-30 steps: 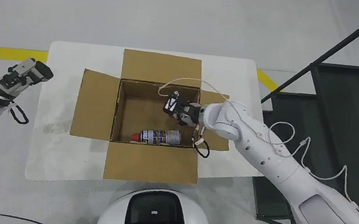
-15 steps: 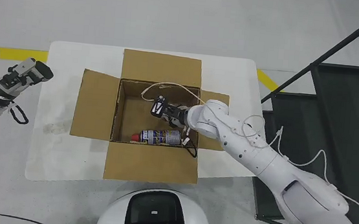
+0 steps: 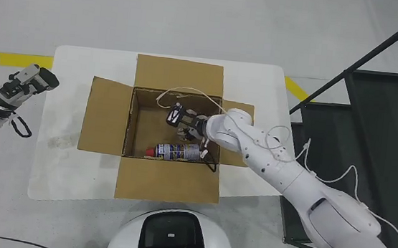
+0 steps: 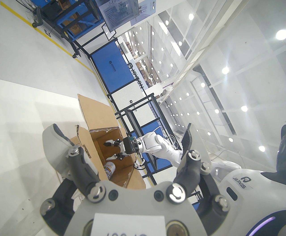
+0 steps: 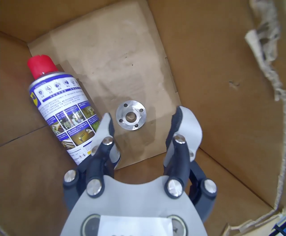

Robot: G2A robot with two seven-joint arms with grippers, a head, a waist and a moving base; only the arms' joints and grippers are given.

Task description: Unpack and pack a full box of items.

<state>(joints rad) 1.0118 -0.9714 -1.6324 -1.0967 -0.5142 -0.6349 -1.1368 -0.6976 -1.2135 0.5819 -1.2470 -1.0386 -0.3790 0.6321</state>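
While my right arm works in the box, I hold my left hand (image 3: 36,78) off the left edge of the white worktop (image 3: 66,154), well apart from everything. Its fingers are spread and hold nothing, and I judge it is parked there to leave the opening free.

The brown cardboard box (image 3: 106,115) sits in the middle of the worktop with its four flaps folded outward, which keeps its mouth wide for reaching straight down. Inside, a white-and-blue spray can with a red cap (image 5: 64,116) lies on its side along the wall nearest my body, cap pointing left. Lying flat against that wall, it leaves most of the floor bare, though I would expect a round can to roll if nudged.

Just beside the can, not touching it, a small round silver metal flange with bolt holes (image 5: 131,117) lies flat on the cardboard floor. My right hand (image 5: 144,112) hangs inside the box above it, fingers spread and holding nothing, one on each side of the disc and clear of it. I take that spread as the setup for a pinch across the rim, since so flat a part offers no other hold. The finger on the can's side stands close to the can, so the descent should be straight.
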